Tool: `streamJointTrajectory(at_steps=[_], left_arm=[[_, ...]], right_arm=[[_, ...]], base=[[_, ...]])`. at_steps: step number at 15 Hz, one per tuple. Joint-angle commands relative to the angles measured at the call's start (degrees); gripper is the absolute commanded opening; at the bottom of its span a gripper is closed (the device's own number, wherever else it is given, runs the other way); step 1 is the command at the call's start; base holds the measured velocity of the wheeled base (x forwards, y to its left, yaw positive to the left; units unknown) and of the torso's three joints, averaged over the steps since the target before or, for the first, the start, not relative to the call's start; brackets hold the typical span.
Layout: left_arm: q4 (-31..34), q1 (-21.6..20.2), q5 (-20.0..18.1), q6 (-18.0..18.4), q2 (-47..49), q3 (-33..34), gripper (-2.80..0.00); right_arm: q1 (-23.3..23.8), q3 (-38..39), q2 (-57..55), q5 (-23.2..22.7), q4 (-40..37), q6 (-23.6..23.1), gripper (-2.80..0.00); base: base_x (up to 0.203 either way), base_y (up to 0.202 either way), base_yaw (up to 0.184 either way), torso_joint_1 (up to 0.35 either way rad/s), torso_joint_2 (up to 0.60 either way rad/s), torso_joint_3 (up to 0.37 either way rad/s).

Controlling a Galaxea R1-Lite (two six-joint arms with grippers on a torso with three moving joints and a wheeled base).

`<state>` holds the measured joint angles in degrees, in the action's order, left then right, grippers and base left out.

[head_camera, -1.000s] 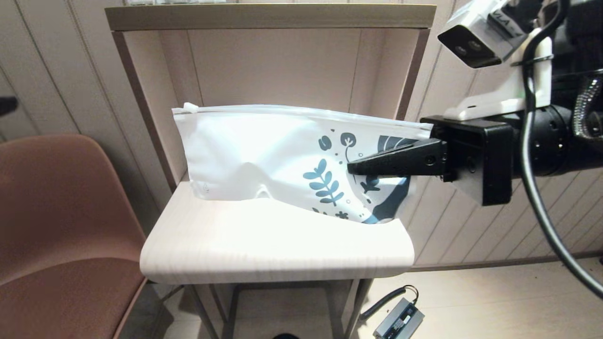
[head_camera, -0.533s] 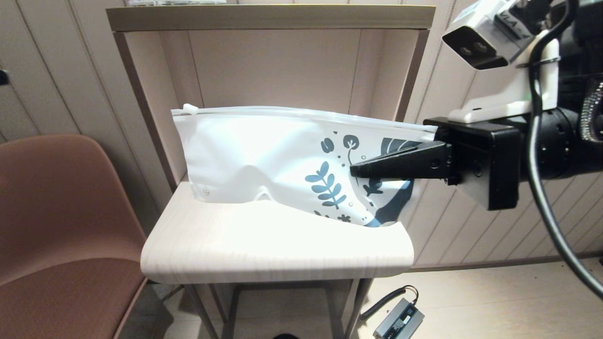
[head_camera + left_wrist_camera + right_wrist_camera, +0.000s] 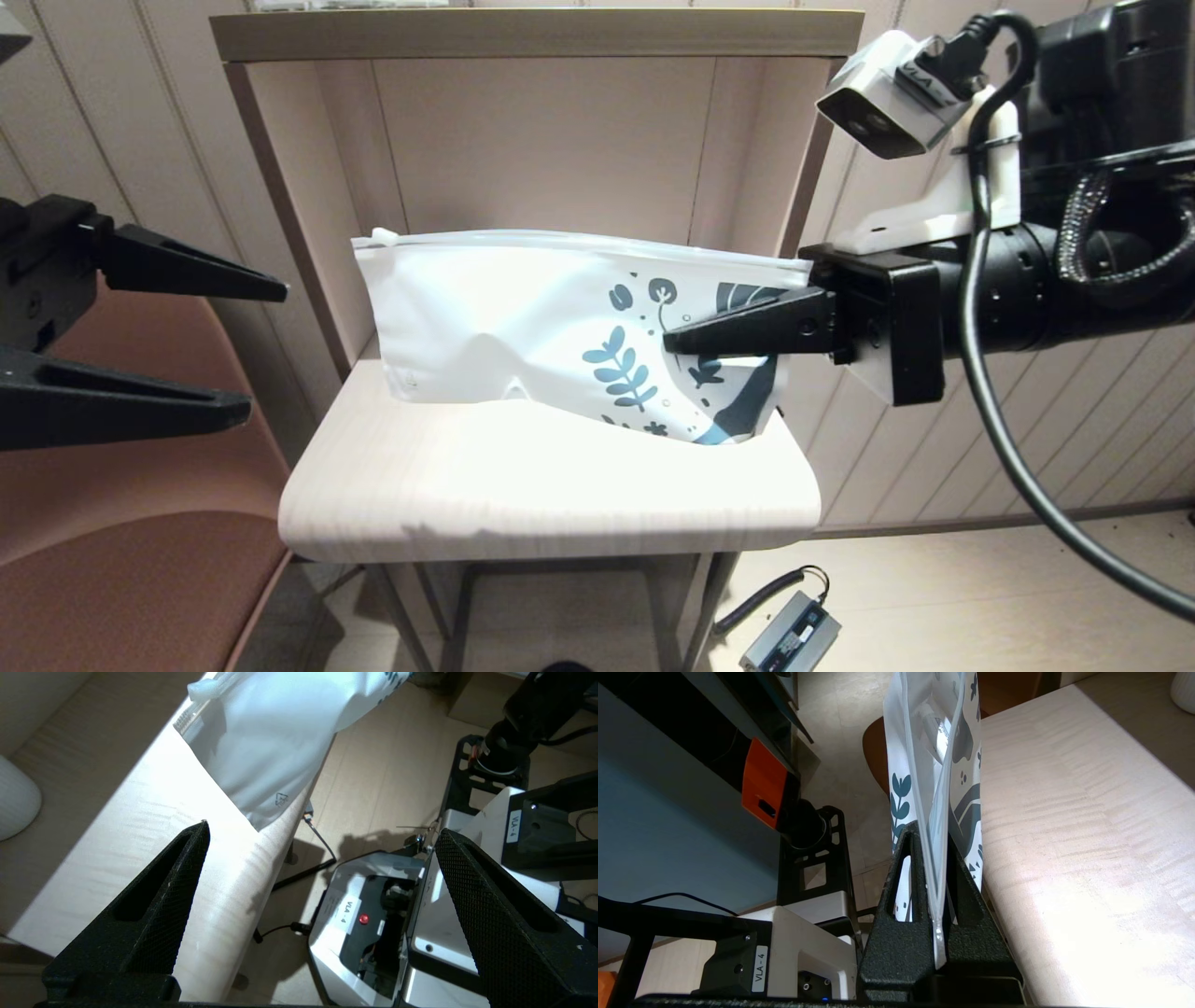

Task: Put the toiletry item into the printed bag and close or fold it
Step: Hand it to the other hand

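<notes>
The printed bag (image 3: 504,308) stands upright on edge on the pale wooden shelf (image 3: 523,485), its slider (image 3: 383,236) at the plain left end. My right gripper (image 3: 674,342) is shut on the bag's leaf-printed right end, both fingers clamping it below the zip edge (image 3: 936,877). In the right wrist view a pale tube-like shape (image 3: 934,721) shows inside the bag; I cannot tell whether it is the toiletry item. My left gripper (image 3: 266,348) hangs open left of the shelf, apart from the bag (image 3: 271,742), nothing between its fingers.
A white ribbed mug (image 3: 14,798) sits at the back of the shelf. Side panels and an upper board (image 3: 532,33) enclose the shelf. A brown chair (image 3: 112,579) stands at the left. A power adapter (image 3: 789,637) lies on the floor.
My left gripper has come into view from the left, open. My right gripper has shifted a little left with the bag held in it.
</notes>
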<state>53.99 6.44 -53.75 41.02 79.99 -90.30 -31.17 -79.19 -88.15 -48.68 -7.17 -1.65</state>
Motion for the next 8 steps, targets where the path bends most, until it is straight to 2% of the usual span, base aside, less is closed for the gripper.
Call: streamJointTrajectory(at_steps=[1,4,8], left_arm=[[0.9,0.9,-0.3,1.2,5.4,-2.5,0.0],[-2.3,1.0,-0.1,1.3,7.9,-1.7,0.0],[-3.1,2.6,-0.7,1.3,10.3,-2.0,0.0]], right_arm=[[-0.1,-0.1,-0.8,-0.4,0.0,0.0,-2.8],[-0.5,-0.6,-0.2,-0.5,-0.1,-0.1,-2.8],[-1.0,-0.5,0.0,-0.5,-0.1,-0.1,-2.8]], base=[[0.0,0.0,0.0,0.0,0.0,0.0],[0.0,0.0,0.0,0.0,0.0,0.0],[0.0,0.0,0.0,0.0,0.0,0.0]])
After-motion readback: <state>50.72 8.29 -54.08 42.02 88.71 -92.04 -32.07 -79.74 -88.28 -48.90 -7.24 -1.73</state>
